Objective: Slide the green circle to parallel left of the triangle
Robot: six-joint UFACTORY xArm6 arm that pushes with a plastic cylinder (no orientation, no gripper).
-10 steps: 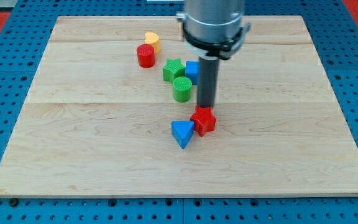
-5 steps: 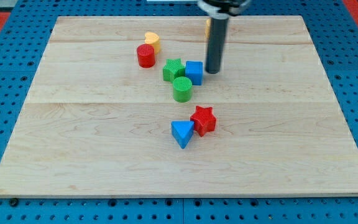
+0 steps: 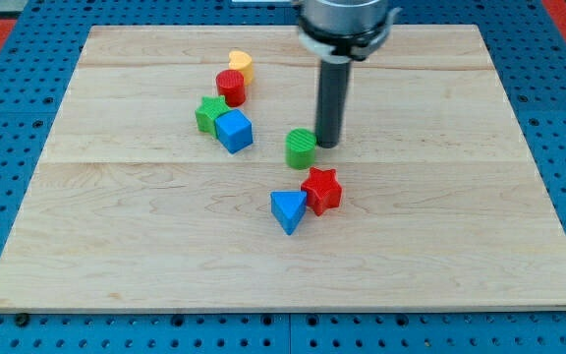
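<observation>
Green circle [image 3: 302, 148]: prob. light, rigid, slides easily; my tip [image 3: 327, 147], tool w/ no jaws, touching its right side, blue triangle [image 3: 287, 210] below.

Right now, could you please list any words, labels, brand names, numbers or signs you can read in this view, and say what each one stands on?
None: no readable text shows anywhere.
The pale wooden board, the blue pegboard table and the metal arm collar carry no lettering.
The green cylinder block, blue triangle block and red star block are unmarked, as is my tip.
</observation>
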